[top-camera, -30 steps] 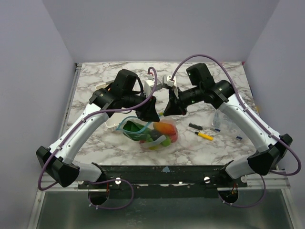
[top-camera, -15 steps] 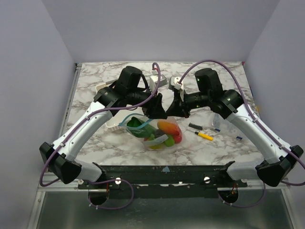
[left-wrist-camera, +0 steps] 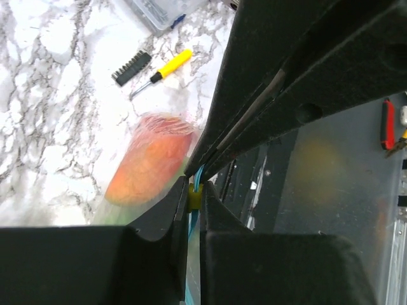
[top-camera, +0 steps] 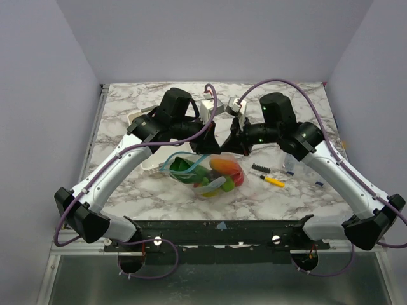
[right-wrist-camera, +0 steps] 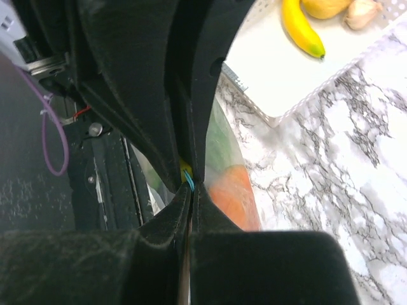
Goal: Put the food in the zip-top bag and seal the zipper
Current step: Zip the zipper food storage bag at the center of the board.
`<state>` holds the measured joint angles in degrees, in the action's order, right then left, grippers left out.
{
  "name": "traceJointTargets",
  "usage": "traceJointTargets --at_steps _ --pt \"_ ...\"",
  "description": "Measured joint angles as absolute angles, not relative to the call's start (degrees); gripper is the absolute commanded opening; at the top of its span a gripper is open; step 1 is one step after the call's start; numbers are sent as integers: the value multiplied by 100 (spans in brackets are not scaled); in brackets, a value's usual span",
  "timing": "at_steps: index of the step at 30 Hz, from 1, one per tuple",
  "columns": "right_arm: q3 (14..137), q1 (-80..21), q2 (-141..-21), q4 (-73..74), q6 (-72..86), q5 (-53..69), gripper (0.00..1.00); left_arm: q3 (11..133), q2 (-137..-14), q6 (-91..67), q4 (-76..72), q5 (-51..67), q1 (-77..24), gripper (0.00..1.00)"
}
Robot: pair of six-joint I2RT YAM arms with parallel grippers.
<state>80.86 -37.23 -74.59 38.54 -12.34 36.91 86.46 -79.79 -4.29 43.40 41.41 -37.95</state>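
A: Where is the zip-top bag found?
B: It is rested on the counter below the claws, with the food seen inside it.
A: And the claws?
B: The left claw is pressed together on the zipper. The right claw is pinched on the same strip, just beside it. Farther back, a banana is seen in the white basket.

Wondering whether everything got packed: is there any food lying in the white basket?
Yes, the right wrist view shows a yellow banana lying on the floor of the white basket.
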Motion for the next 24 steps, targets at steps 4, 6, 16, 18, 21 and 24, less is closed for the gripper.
traceJointTargets --at_steps 4,6,16,18,21,24 --pt "7922 -3785 -7389 3542 -701 3166 0 8646 -7972 -438 4278 3900 -3795 0" --pt "7745 -3824 -7314 3269 -425 2849 0 8646 -7972 -440 4250 3750 -3795 0" --pt "7229 -3907 -7194 2390 545 1505 0 8646 -8001 -521 4219 3131 -3795 0" --pt "7172 -3844 -7194 2298 585 1044 0 8648 -7992 -569 4397 3135 -3802 0" --pt "7043 -3730 -7170 2154 602 657 0 8646 -7981 -596 4558 3146 -3837 0" --pt "6908 -3717 -7100 2014 574 615 4 8646 -7981 -607 4637 3166 -3839 0"
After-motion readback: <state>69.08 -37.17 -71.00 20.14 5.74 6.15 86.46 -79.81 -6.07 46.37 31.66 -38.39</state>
